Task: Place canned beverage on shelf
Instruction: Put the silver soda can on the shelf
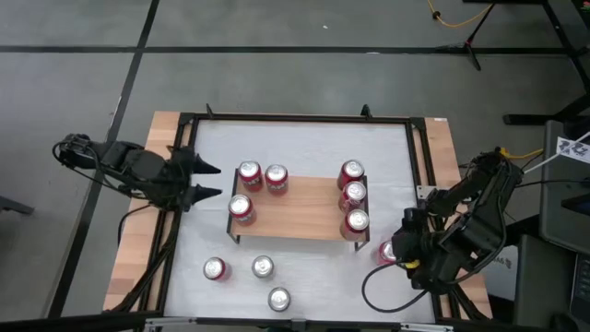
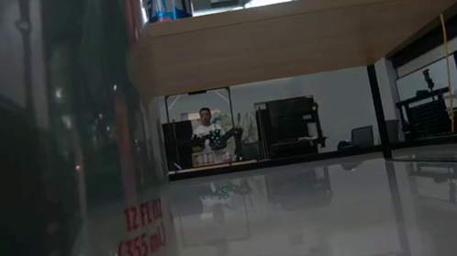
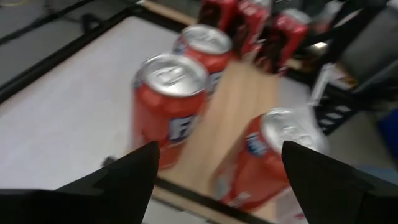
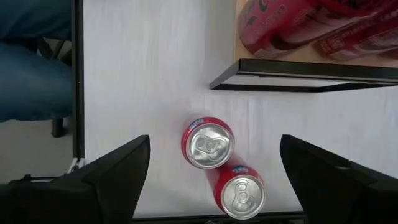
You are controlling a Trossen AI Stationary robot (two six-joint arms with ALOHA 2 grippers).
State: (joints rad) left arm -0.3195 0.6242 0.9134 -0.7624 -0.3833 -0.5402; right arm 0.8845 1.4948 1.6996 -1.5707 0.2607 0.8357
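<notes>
Right gripper (image 1: 398, 251) hangs spread wide and empty over the worktop (image 1: 304, 277) off the shelf's (image 1: 300, 217) right end, a loose can (image 1: 387, 251) just below it. Best descend straight, centred, before closing. Left gripper (image 1: 205, 181), also agape, is moving beside the shelf's left end; six cans already stand on top.

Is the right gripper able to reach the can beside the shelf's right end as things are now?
Probably yes. The right gripper is open, right by that can, which stands on the table clear of the shelf; nothing lies between.
</notes>
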